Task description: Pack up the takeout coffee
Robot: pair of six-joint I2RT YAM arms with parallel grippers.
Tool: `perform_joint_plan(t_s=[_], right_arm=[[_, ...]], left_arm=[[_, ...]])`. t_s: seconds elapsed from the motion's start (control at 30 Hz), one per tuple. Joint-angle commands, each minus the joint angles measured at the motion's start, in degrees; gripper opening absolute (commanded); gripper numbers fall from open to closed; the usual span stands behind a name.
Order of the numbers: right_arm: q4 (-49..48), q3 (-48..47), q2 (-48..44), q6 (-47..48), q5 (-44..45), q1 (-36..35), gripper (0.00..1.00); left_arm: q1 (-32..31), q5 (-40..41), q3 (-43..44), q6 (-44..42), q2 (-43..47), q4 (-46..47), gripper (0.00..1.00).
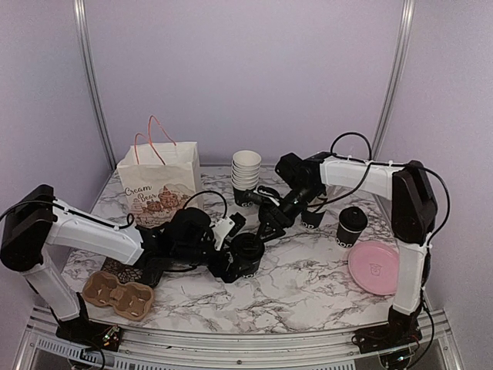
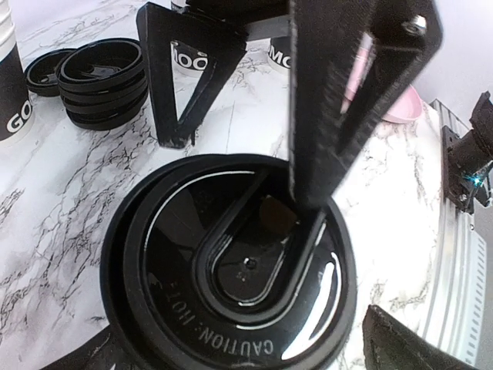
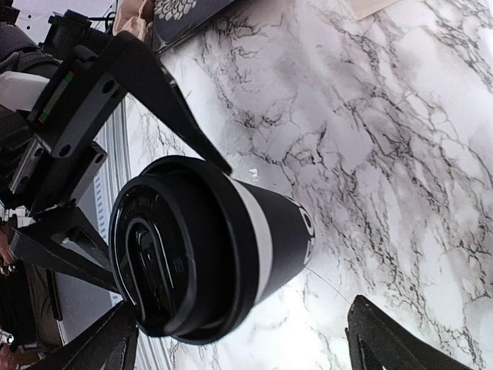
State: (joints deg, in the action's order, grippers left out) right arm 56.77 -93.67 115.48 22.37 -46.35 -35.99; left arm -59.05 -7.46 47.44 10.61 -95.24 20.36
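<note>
A small black paper cup with a black plastic lid [image 1: 248, 254] stands upright near the middle of the white marble-patterned table [image 1: 308, 289], and both arms meet over it. The left gripper [image 1: 229, 233] reaches in from the left with its fingers [image 2: 400, 347] spread wide, one on either side of the lid's rim. I cannot tell whether they touch the rim.

The right gripper [image 1: 269, 223] comes in from the far right, also spread. One of its fingers [image 3: 389, 335] is right at the lid's rim, with no bare marble between. From the left wrist, one right finger crosses in front of the lid's far edge, so the two grippers crowd the same spot.

A second lidded black cup [image 1: 351, 225] stands to the right, near a round pink plate [image 1: 375, 268] beside the right arm. Behind the first cup are a stack of black lids [image 2: 100, 81] and a tall stack of white-lined cups [image 1: 246, 176]. A white paper bag with pink handles [image 1: 160, 185] stands at the far left, and a brown cardboard cup carrier [image 1: 117, 293] lies at the near left edge. The widest open marble lies in front of the first cup, toward the near edge.
</note>
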Motion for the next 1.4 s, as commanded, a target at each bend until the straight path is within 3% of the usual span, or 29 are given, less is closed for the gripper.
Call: perform_joint_plan(t_s=[0.0, 0.17, 0.33, 0.6, 1.03, 1.37], right_arm=[[0.71, 0.02, -3.83, 0.07, -1.99, 2.99, 0.93], [0.53, 0.37, -4.35, 0.47, -3.35, 4.42, 0.92], [-0.6, 1.95, -3.37, 0.42, -4.82, 5.01, 0.81], [-0.66, 5.01, -2.34, 2.48, -9.61, 3.64, 0.76], [-2.72, 11.05, -6.07, 1.73, -10.44, -4.54, 0.76], [-1.49, 14.01, -9.92, 3.86, -8.5, -3.93, 0.77]], left_arm=[[-0.09, -2.61, -0.38, 2.66, 5.19, -11.33, 0.99], [-0.1, -2.8, -0.21, 7.37, 10.99, -14.02, 0.99], [0.45, 6.59, 2.47, 16.35, 14.67, -13.9, 0.99], [2.8, 1.64, 8.47, 29.11, 7.29, -14.49, 0.98], [3.13, 3.48, 6.18, 32.13, 8.17, -18.13, 0.87], [4.12, 4.14, 5.05, 31.77, 7.85, -16.85, 0.86]])
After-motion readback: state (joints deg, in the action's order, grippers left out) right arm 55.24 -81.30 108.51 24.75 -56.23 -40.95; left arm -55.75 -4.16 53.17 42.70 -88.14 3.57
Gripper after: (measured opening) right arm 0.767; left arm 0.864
